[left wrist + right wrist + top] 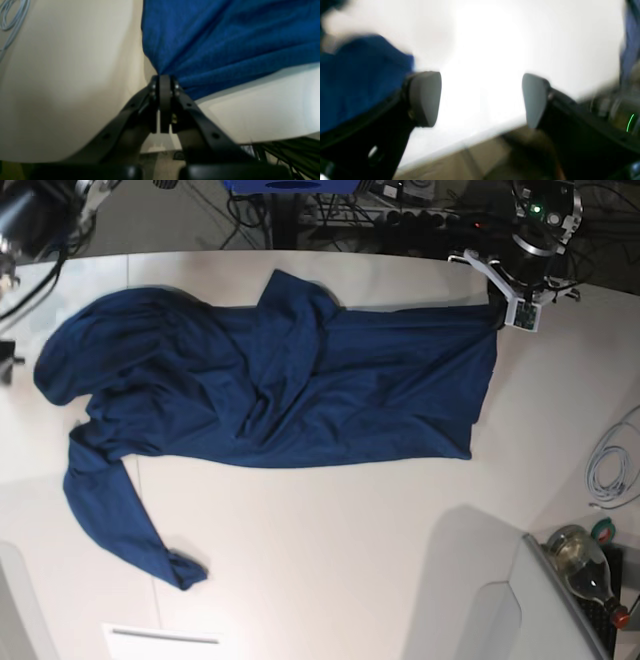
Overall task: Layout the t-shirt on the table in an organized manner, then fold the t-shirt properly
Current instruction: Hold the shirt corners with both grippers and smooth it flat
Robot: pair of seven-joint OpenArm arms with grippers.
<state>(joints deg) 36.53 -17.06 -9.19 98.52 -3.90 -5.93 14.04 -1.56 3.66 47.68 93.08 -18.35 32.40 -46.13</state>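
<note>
The dark blue t-shirt (300, 380) lies wrinkled across the white table (330, 550), one sleeve trailing toward the front left. My left gripper (165, 78) is shut on a corner of the t-shirt (225, 37), at the shirt's back right corner (496, 310) in the base view. In the right wrist view my right gripper (481, 100) stands open with nothing between its grey pads (425, 97), and a bunch of the t-shirt (357, 80) lies just to its left. Its arm (30, 220) is at the back left corner of the base view.
A coiled pale cable (605, 470) lies on the table's right side, with a bottle in front of it. A white sheet (165, 638) lies at the front edge. Cables and equipment (400, 210) run behind the table. The table edge (460, 146) shows below my right gripper.
</note>
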